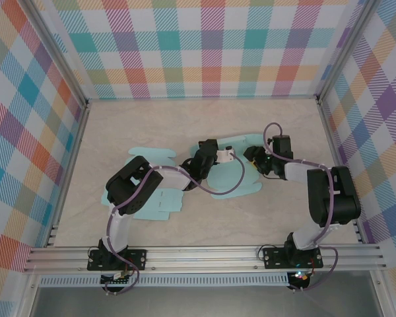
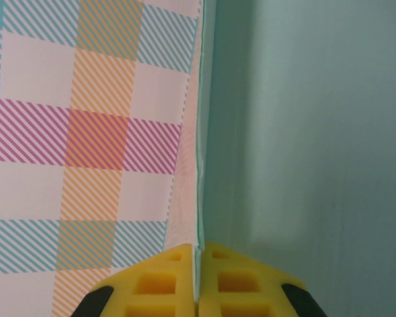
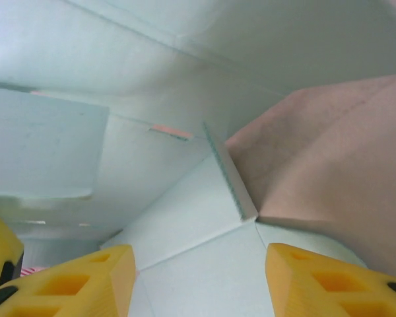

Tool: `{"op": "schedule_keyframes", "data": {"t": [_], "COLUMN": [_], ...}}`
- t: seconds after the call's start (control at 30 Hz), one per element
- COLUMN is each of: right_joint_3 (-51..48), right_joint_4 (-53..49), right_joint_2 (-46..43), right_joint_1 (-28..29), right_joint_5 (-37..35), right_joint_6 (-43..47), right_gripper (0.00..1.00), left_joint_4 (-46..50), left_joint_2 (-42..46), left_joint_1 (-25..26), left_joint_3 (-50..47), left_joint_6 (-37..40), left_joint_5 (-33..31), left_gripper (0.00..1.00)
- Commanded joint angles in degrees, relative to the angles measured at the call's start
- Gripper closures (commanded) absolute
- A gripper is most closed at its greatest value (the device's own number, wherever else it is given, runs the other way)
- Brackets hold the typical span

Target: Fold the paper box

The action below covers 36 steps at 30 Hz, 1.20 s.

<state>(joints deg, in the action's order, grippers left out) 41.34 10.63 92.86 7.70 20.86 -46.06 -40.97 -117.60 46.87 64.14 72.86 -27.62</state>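
On the table [image 1: 185,122], near its middle, the box [image 1: 249,185] is lying as a pale teal sheet, mostly flat, with flaps spreading out toward the left and the back. Both arms are reaching in over its right half, the left gripper [image 1: 235,157] and the right gripper [image 1: 253,159] sitting just beside each other.

Through the left wrist camera, the left gripper [image 2: 199,254] is pinching a thin edge of the box [image 2: 303,132]. Its yellow fingers [image 2: 155,281] are pressing together, and the paper edge is running up from between them, standing on end against the plaid wall [image 2: 86,132] behind.

Through the right wrist camera, the right gripper [image 3: 199,264] is holding its fingers [image 3: 86,277] partly open, clasping nothing. It is hovering close over folded panels of the box [image 3: 185,218], where one raised panel edge is showing its thickness. Whether those fingers are touching the paper I cannot tell.
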Motion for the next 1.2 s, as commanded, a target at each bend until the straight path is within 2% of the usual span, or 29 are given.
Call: {"op": "schedule_keyframes", "data": {"t": [0.0,0.23,0.4,0.5,0.63,0.97,1.17], "right_joint_3": [-1.4,-1.7,1.1,3.9,10.2,27.2,29.4], "right_joint_4": [-4.0,-7.9,-10.8,-12.6,-14.6,-14.4,-14.9], "right_joint_2": [-3.4,-9.6,-13.5,-12.9,-5.8,18.3,22.1], "right_joint_1": [0.0,-4.2,-10.5,-15.0,-18.0,-17.9,-15.6], "right_joint_5": [-1.3,-1.8,-0.6,-0.1,3.3,15.2,17.6], "right_joint_6": [3.5,6.5,8.9,9.5,11.7,13.8,16.4], "right_gripper": [0.43,0.42,0.47,0.48,0.49,0.55,0.55], "left_joint_4": [-2.6,-5.9,-7.1,-7.8,-9.0,-12.5,-12.9], "left_joint_2": [-0.7,-0.8,-0.4,-0.4,-0.8,-2.5,-3.2], "left_joint_1": [0.8,0.8,0.8,0.8,0.8,0.8,0.8], "left_joint_3": [0.0,-1.7,-2.7,-2.9,-3.1,-3.8,-4.1], "left_joint_6": [3.3,6.6,7.2,7.1,7.2,9.8,10.6], "left_joint_5": [1.1,1.2,1.6,1.7,2.1,2.2,2.9], "left_gripper": [0.96,0.95,0.95,0.96,0.96,0.95,0.95]}}
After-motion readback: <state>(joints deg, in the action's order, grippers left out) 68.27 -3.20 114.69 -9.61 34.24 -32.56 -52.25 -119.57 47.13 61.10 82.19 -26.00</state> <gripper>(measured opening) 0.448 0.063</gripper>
